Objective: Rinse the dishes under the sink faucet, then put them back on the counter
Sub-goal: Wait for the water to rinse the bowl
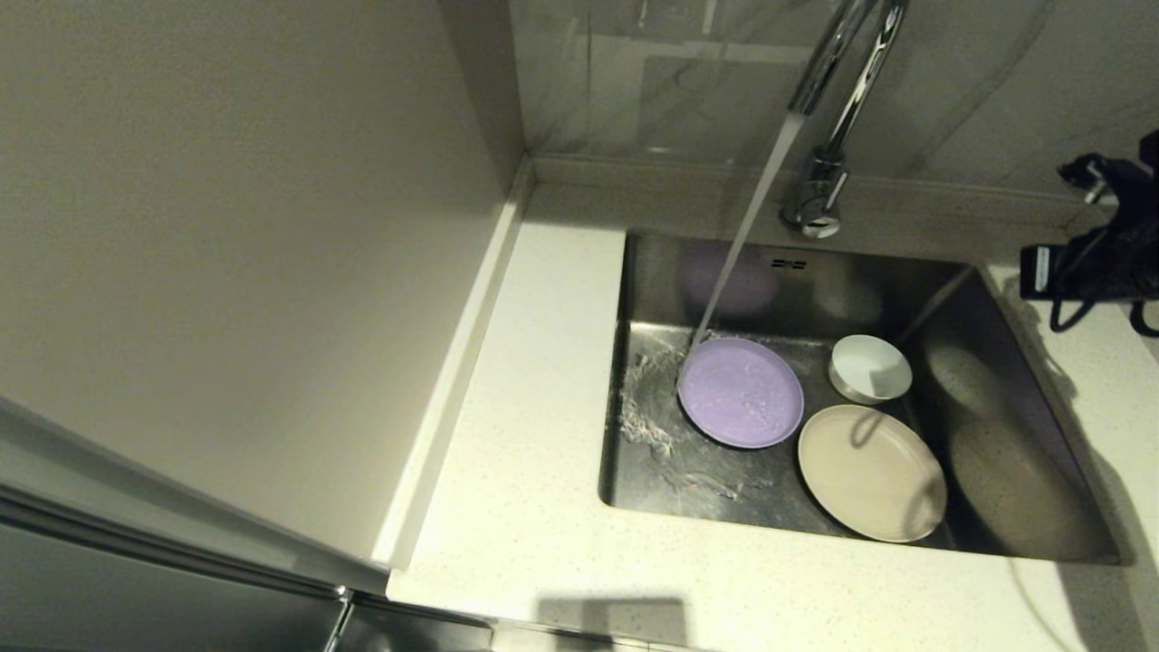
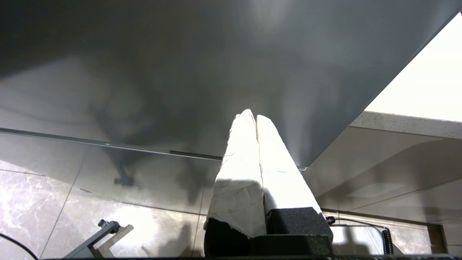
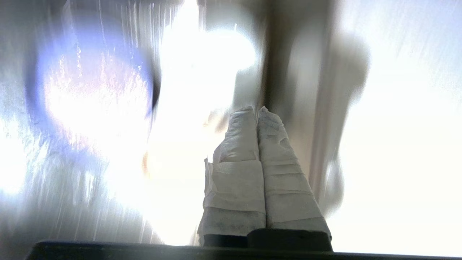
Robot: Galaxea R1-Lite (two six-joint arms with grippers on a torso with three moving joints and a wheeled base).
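Note:
Three dishes lie in the steel sink (image 1: pixel 675 471): a lilac plate (image 1: pixel 741 392), a cream plate (image 1: pixel 871 472) to its right and a small white bowl (image 1: pixel 870 367) behind them. Water (image 1: pixel 747 226) runs from the chrome faucet (image 1: pixel 847 81) and lands at the lilac plate's far left rim. My right arm (image 1: pixel 1109 235) hangs above the counter at the sink's far right corner. Its gripper (image 3: pixel 255 110) is shut and holds nothing. The left gripper (image 2: pixel 252 116) is shut and empty, parked low beside a grey cabinet panel, out of the head view.
Speckled off-white counter (image 1: pixel 534 407) runs to the left of and in front of the sink. A tall cabinet side (image 1: pixel 226 226) rises at the left. A low raised edge (image 1: pixel 688 172) and a glossy wall close the back.

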